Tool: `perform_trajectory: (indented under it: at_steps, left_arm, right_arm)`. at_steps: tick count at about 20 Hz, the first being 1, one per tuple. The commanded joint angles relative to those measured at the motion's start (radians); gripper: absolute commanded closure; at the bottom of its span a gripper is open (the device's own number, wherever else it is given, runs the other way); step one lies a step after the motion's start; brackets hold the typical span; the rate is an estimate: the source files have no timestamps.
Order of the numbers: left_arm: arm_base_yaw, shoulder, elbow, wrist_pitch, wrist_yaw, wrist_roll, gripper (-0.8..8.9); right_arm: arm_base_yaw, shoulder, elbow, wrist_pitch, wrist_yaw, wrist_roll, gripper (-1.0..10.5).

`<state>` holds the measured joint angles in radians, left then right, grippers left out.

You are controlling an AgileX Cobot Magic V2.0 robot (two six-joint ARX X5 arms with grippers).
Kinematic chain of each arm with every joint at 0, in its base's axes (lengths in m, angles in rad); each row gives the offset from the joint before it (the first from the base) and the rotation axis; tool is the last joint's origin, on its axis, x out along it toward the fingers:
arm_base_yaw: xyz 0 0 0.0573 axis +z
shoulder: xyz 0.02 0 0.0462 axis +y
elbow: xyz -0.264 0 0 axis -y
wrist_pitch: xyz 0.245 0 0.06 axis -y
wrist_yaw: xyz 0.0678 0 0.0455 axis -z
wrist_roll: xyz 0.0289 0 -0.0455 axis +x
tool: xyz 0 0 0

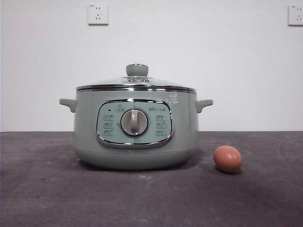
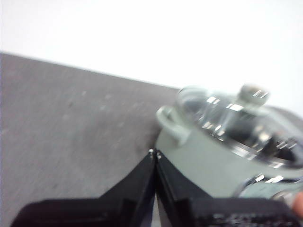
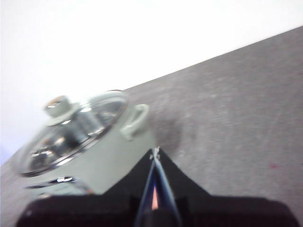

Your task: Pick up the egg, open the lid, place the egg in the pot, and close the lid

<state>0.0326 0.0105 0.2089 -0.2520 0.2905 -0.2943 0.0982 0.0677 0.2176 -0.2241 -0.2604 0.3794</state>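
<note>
The pale sage-green pot (image 1: 137, 137) stands on the dark table, its grey dial facing me. The glass lid (image 1: 136, 83) with its green knob sits shut on it. The reddish-brown egg (image 1: 227, 158) lies on the table just right of the pot. Neither gripper shows in the front view. My left gripper (image 2: 155, 152) is shut and empty, above the table beside the pot (image 2: 222, 156) and its lid (image 2: 236, 120). My right gripper (image 3: 155, 152) is shut and empty, on the other side of the pot (image 3: 94, 156), near its handle. The lid (image 3: 71, 127) shows there too. A sliver of the egg (image 3: 154, 198) shows between the right jaws' bases.
A white wall stands behind the table, with two sockets (image 1: 98, 13) high up. The dark grey table (image 1: 47, 189) runs wide on both sides of the pot.
</note>
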Motion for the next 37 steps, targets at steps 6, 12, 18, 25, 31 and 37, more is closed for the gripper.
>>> perform_trajectory:
  at_steps: [6,12,18,25,31,37]
  left_arm:
    - [0.001,0.097,0.194,-0.183,0.182,0.023,8.21]
    - [0.001,0.214,0.357,-0.384,0.348,0.172,8.21]
    - [0.001,0.316,0.505,-0.6,0.437,0.338,8.21]
    - [-0.002,0.395,0.631,-0.784,0.446,0.465,8.16]
    - [-0.002,0.395,0.631,-0.765,0.409,0.452,1.49]
    - [-0.002,0.395,0.631,-0.764,0.41,0.452,1.49]
  right_arm:
    - [0.002,0.205,0.282,-0.263,-0.116,-0.178,9.6]
    - [0.002,0.413,0.54,-0.608,-0.218,-0.448,9.6]
    - [0.003,0.558,0.732,-0.866,-0.292,-0.607,9.6]
    - [0.003,0.608,0.804,-0.977,-0.289,-0.616,9.6]
    - [0.003,0.608,0.804,-0.973,-0.288,-0.566,4.6]
    - [0.003,0.617,0.804,-0.953,-0.288,-0.526,3.8]
